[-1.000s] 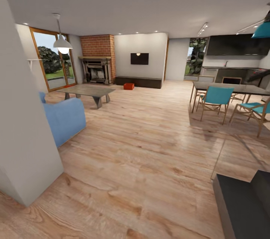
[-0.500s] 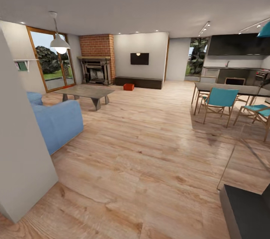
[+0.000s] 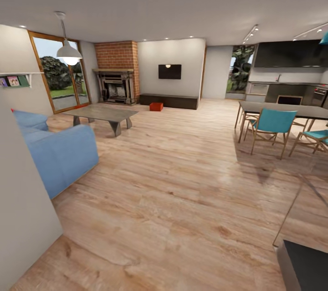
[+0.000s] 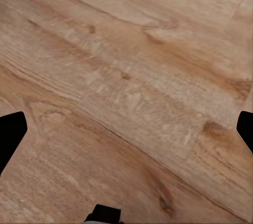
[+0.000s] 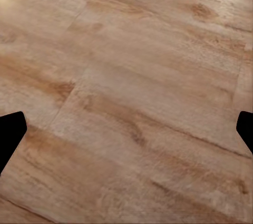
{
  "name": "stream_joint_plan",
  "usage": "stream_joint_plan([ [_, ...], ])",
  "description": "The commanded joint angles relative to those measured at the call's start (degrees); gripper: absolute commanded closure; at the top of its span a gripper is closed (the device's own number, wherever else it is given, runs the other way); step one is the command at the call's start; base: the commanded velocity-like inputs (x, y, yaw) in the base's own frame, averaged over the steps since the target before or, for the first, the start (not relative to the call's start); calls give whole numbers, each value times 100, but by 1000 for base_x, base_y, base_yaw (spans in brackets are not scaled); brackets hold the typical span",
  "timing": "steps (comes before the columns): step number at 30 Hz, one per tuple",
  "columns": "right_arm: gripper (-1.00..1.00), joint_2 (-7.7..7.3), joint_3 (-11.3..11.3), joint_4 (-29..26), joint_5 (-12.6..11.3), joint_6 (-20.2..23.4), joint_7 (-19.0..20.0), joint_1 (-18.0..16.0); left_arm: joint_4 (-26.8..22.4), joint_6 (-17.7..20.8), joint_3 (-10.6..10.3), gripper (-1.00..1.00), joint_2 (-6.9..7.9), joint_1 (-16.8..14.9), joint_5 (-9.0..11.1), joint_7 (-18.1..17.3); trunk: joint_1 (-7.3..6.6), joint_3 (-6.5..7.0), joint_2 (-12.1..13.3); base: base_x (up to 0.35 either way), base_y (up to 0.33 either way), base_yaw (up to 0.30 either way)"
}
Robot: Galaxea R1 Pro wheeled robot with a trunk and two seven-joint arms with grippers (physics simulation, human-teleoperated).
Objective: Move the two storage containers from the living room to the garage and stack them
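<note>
Both tools hang with their fingers spread wide and nothing between them: in the left wrist view the left tool (image 4: 126, 129) looks straight down on wood-plank floor (image 4: 132, 76), and the right tool (image 5: 126, 126) sees the same bare planks.

Out from there, the head view looks across the living room. A blue sofa (image 3: 59, 154) sits near on the left, a low grey coffee table (image 3: 102, 114) beyond it, and a dining table (image 3: 284, 111) with teal chairs (image 3: 271, 124) on the right. The red-orange storage container (image 3: 156, 106) rests on the floor far ahead, just before the dark low cabinet (image 3: 168, 101) under the wall TV (image 3: 169, 71), beside the brick fireplace (image 3: 116, 72). I can make out only part of the other bin from here, behind the coffee table by the glass door.

The step in hand appears to be the approach. It would go best driving straight down the open lane between coffee table and dining chairs, arriving square to the bin, tools kept apart.
</note>
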Motion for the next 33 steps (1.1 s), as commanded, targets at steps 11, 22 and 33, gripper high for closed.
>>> stream_joint_plan([
  [11, -100, -2, 7, -10, 19, 4, 0, 3, 21, -34, -7, -100, -1, -9, 50, -23, 4, -5, -2, 326, 88, -62],
  [22, -100, -2, 7, -10, 19, 5, -8, 3, 21, -34, -7, -100, -1, -9, 50, -15, 4, -5, -2, 326, 55, -88],
  [33, -100, -2, 7, -10, 19, 5, -9, 3, 21, -34, -7, -100, -1, -9, 50, -14, 4, -5, -2, 326, 1, -1],
])
